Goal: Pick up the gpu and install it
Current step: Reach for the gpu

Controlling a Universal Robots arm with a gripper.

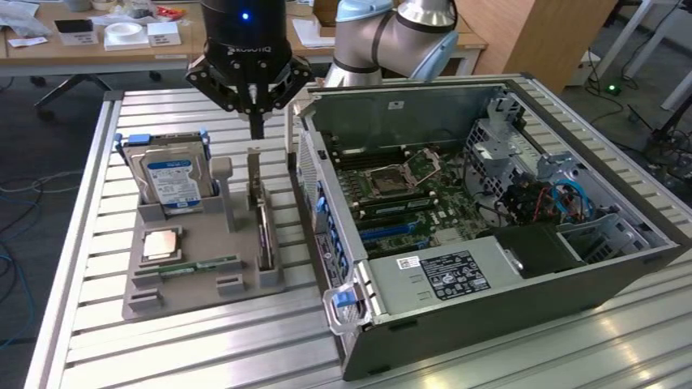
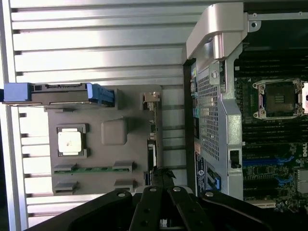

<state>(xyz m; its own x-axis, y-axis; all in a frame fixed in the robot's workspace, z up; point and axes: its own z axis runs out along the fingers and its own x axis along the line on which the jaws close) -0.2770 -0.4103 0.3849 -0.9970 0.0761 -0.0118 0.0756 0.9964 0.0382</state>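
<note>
While the gpu (image 1: 261,212) stands on edge in its holder (image 1: 186,288), the hand (image 1: 256,130) hangs above — pressed together.

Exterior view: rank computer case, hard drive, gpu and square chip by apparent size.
1. computer case
2. hard drive
3. gpu, seen edge-on and about as long as the drive, so 2 and 3 are unsure
4. square chip

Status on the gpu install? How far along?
Done: nothing visible yet. The gpu stands on edge in the grey holder, beside the open case. In hand: the gripper hangs shut just above the card, holding nothing. Left: pickup and seating; the motherboard's blue slots are empty.
</note>
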